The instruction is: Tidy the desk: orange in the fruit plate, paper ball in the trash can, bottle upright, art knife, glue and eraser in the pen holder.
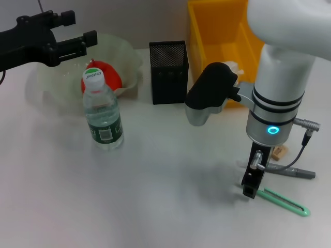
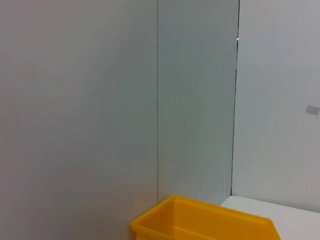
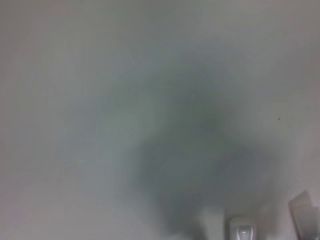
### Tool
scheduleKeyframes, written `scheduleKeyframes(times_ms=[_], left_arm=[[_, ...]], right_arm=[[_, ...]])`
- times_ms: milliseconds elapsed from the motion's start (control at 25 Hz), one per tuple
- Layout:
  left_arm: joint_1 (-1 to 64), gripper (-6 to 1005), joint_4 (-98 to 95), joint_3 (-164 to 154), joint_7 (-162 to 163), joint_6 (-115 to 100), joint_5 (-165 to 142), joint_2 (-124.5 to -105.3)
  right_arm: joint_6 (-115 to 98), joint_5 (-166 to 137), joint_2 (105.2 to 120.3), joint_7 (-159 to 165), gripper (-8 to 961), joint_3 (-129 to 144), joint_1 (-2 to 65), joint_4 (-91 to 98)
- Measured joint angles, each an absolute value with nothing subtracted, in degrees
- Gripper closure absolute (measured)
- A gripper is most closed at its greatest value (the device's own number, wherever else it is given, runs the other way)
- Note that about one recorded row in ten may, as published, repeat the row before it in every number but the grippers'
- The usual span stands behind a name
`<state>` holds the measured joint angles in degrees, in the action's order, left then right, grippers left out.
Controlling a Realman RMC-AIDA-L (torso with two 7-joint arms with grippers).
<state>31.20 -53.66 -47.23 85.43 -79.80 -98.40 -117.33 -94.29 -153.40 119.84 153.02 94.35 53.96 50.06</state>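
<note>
While the left gripper [image 1: 77,36] hangs open at upper left above the fruit plate [image 1: 126,57], the right gripper [image 1: 250,189] touches the green art knife [image 1: 284,201] at lower right; its fingers' state I cannot tell.

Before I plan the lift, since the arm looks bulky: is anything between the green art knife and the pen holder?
The right gripper is at the left end of the art knife. The arm's own black-and-grey elbow housing hangs beside the pen holder; nothing else on the table stands between them.
</note>
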Motion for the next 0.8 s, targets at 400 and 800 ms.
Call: scheduleKeyframes(times_ms=[400, 800], left_arm=[[31.2, 275, -53.83, -47.37, 85.42, -79.88, -98.26, -117.33], [31.2, 275, -53.76, -47.37, 85.43, -79.99, -98.25, -117.33]], right_arm=[[-94.2, -153.16, 119.88, 153.02, 576, 95.1, 53.93, 49.74], [-94.21, -153.1, 119.89, 153.45, 577, 95.38, 54.04, 49.74]])
